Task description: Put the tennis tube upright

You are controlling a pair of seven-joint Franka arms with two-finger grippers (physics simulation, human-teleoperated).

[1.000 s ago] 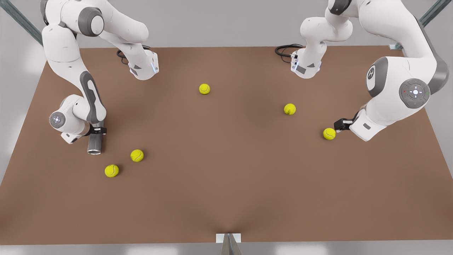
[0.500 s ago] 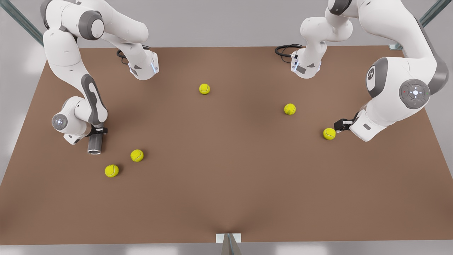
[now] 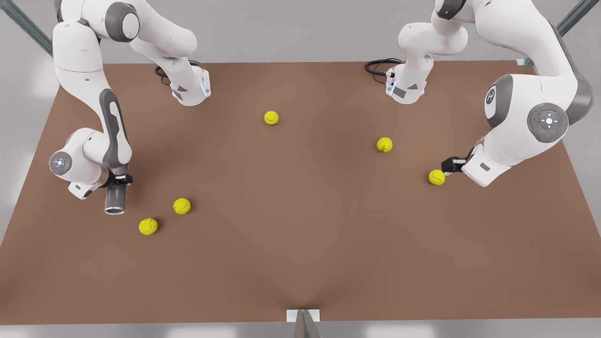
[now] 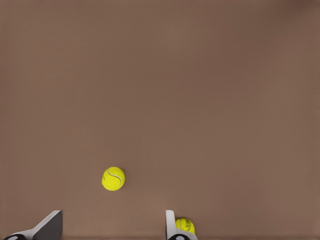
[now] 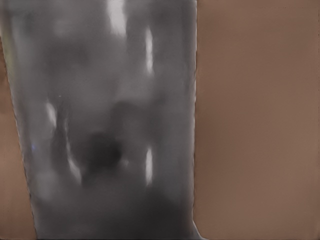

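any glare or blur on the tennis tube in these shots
Right wrist view: the tennis tube is close up and soft, with white glare streaks along its grey wall. Front view: it is crisp, held in the right gripper, with a bright rim.

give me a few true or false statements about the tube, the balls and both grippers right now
1. The right gripper grips the tennis tube. True.
2. Three tennis balls lie on the table. False: five do.
3. The left gripper is beside a tennis ball at the front view's right. True.
4. The left gripper holds a ball clamped between its fingers. False: its fingers are open, with the ball outside one of them.
5. A ball sits inside the tube's open end. False: the end that shows is dark and empty.
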